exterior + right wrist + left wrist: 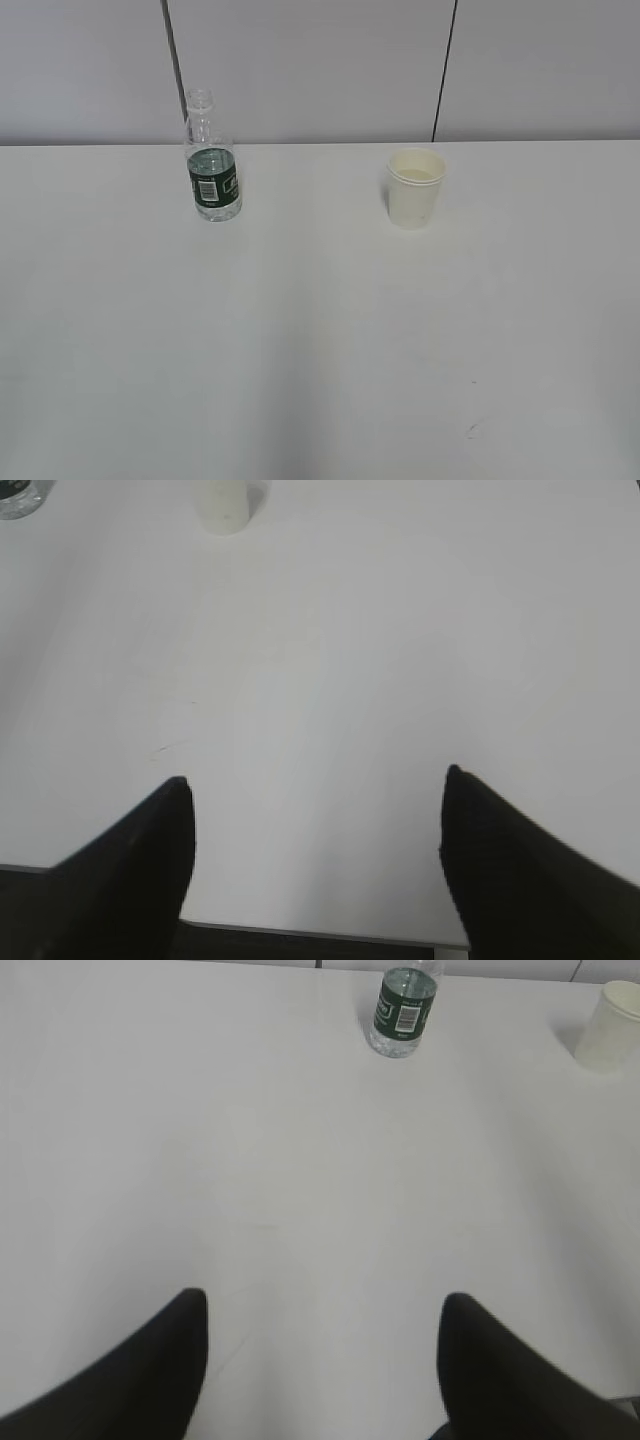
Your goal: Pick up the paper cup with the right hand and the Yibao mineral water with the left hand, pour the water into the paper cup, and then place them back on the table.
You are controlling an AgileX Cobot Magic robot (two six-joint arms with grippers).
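Note:
The Yibao mineral water (212, 165) stands upright at the back left of the white table (320, 340), clear with a dark green label and no cap. It also shows in the left wrist view (403, 1010). The paper cup (414, 187) stands upright at the back right; it shows in the left wrist view (612, 1028) and, cut off at the top edge, in the right wrist view (222, 504). My left gripper (322, 1305) is open and empty, far in front of the bottle. My right gripper (315, 785) is open and empty over the table's front edge. Neither arm shows in the exterior view.
A grey panelled wall (320, 60) rises behind the table's far edge. The table's front edge (300, 930) runs just under the right gripper's fingers. A small dark scuff (472, 431) marks the tabletop near the front right.

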